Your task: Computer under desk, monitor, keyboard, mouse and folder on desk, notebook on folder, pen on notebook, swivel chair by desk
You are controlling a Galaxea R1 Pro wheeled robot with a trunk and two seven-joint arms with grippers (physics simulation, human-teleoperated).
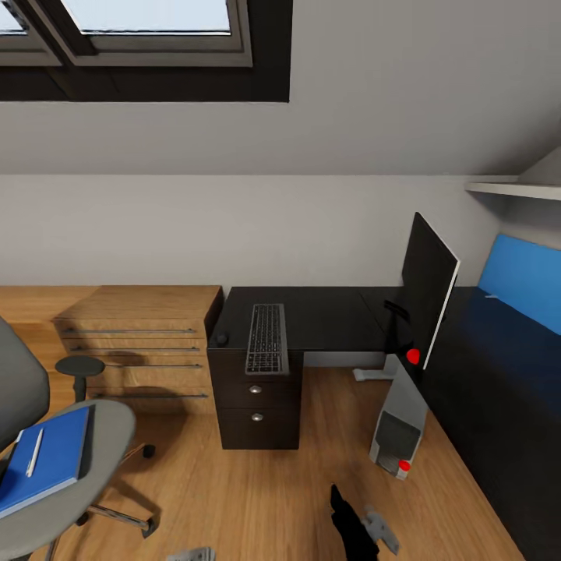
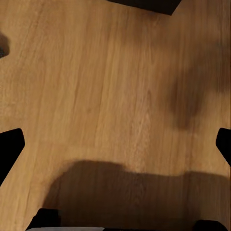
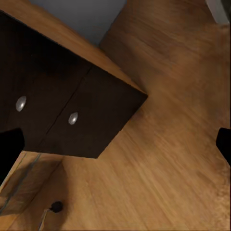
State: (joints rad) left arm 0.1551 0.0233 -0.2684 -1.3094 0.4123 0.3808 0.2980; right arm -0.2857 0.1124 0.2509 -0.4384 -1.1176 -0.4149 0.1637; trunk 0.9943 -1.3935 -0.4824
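The black desk (image 1: pixel 327 312) stands against the wall, its drawer unit (image 3: pixel 72 96) with silver knobs also in the right wrist view. The keyboard (image 1: pixel 267 339) lies above the drawers, and the small mouse (image 1: pixel 222 339) sits just left of it. To the right the monitor (image 1: pixel 427 292) stands on the desk. The computer (image 1: pixel 399 425) is on the floor below it. On the swivel chair (image 1: pixel 101 436) at lower left lies the blue folder (image 1: pixel 51 460) with the pen (image 1: pixel 34 452) on top. The notebook is hidden. My left gripper (image 2: pixel 115 144) and right gripper (image 3: pixel 115 144) hang open over the floor.
A light-wood chest (image 1: pixel 140 343) with bar handles stands left of the desk, touching it. A blue wall panel (image 1: pixel 522 280) and a shelf (image 1: pixel 514 187) are at the right. Wood floor (image 1: pixel 312 483) lies between me and the desk. A chair castor (image 3: pixel 57 207) is near the drawers.
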